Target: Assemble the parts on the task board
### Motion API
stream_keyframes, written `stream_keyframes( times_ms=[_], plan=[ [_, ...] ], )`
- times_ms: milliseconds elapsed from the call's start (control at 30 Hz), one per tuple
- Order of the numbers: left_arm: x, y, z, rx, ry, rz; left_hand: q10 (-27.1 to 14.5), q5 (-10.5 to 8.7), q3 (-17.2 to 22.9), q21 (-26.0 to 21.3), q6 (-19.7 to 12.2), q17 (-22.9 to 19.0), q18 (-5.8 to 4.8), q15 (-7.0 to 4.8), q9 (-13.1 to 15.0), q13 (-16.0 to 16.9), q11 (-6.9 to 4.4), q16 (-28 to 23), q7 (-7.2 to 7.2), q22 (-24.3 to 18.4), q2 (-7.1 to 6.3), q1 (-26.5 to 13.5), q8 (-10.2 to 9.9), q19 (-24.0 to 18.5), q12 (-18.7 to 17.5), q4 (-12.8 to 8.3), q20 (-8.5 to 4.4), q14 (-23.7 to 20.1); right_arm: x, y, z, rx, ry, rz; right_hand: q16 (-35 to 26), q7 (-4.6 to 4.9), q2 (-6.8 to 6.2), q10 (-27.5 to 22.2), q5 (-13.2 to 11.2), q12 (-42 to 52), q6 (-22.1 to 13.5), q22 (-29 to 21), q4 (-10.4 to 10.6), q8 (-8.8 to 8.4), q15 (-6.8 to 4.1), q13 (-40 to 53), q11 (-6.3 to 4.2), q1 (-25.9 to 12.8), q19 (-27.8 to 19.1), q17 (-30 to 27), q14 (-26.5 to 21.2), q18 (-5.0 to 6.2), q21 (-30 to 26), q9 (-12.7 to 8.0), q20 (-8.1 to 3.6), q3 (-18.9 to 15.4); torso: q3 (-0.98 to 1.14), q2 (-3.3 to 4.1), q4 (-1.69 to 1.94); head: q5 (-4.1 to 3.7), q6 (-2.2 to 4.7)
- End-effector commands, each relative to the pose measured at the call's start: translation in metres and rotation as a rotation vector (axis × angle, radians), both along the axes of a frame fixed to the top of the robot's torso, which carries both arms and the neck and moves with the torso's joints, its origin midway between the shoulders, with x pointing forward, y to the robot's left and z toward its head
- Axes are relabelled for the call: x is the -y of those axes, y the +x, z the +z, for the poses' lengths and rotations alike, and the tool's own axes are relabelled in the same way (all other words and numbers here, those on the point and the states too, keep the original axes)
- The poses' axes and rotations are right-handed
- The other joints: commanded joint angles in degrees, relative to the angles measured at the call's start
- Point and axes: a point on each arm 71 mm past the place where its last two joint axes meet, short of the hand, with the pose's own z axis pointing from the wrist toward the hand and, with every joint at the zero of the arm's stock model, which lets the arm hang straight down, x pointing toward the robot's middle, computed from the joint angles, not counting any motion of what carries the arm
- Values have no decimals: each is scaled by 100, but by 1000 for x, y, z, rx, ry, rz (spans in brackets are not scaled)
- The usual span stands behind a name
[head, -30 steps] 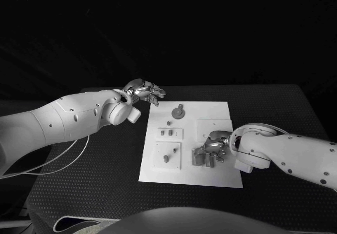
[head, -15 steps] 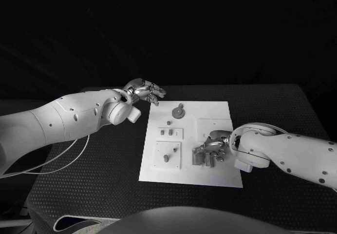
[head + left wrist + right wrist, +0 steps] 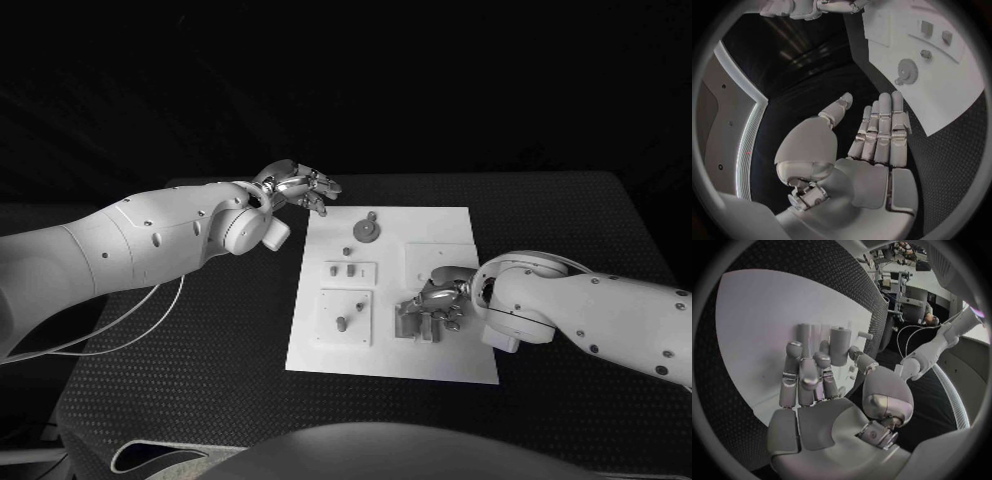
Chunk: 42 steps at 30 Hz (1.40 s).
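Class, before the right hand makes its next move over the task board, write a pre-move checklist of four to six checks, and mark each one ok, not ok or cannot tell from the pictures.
1. Task board lies flat on the table: ok.
2. Left hand is off the board, at its far left corner, holding nothing: ok.
3. Right hand is over the grey parts near the board's right side: ok.
4. Right hand has a firm hold on a part: cannot tell.
5. Gear-shaped part sits untouched at the far end: ok.
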Motion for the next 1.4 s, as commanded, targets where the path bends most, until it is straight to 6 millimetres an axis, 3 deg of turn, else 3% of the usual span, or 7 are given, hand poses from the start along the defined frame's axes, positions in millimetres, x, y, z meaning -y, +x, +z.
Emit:
stream_keyframes(
  times_ms=[33, 633, 1067, 1400],
  plan=[
    [2, 0, 1, 1, -11, -12, -29, -8, 9, -25, -35, 9, 125, 6, 4, -7, 10, -21, 2, -7, 14, -54, 37, 22, 23, 29, 3, 13, -2, -5, -4, -24, -17, 31, -22, -7, -69, -28, 29, -35, -40, 115, 39, -13, 5, -8, 10, -1, -30, -2, -38, 29, -40, -4, 2, 2, 2, 0, -2, 4, -14],
    [2, 0, 1, 0, -10, -11, -31, -8, 11, -25, -35, 14, 126, 6, 4, -9, 11, -25, 2, -6, 13, -55, 39, 20, 23, 33, 3, 13, -2, -5, -5, -23, -15, 31, -18, -3, -58, -41, 21, -30, -36, 120, 63, -19, 11, -8, 16, 5, -45, -15, -58, 29, -37, 7, 13, -7, 1, 1, 1, 17, -38],
    [2, 0, 1, -1, -9, -9, -32, -8, 11, -25, -38, 17, 125, 7, 3, -10, 12, -28, 3, -6, 10, -58, 38, 18, 23, 37, 4, 12, -2, -5, -5, -22, -14, 28, -15, 6, -396, -75, 25, -19, -57, 116, 409, -56, 18, -20, 23, -37, -61, -82, -122, 29, -37, 36, 15, 103, 2, 1, -2, 22, -40],
    [2, 0, 1, -1, -9, -9, -33, -8, 12, -26, -40, 20, 126, 8, 2, -11, 12, -31, 4, -6, 10, -58, 37, 17, 23, 39, 5, 11, 0, -4, -4, -13, -7, 21, -16, 10, -440, -85, 24, -18, -70, 116, 459, -65, 21, -21, 27, -19, -68, -94, -136, 29, -37, 42, 15, 126, 1, -1, -1, 21, -44]
  ],
)
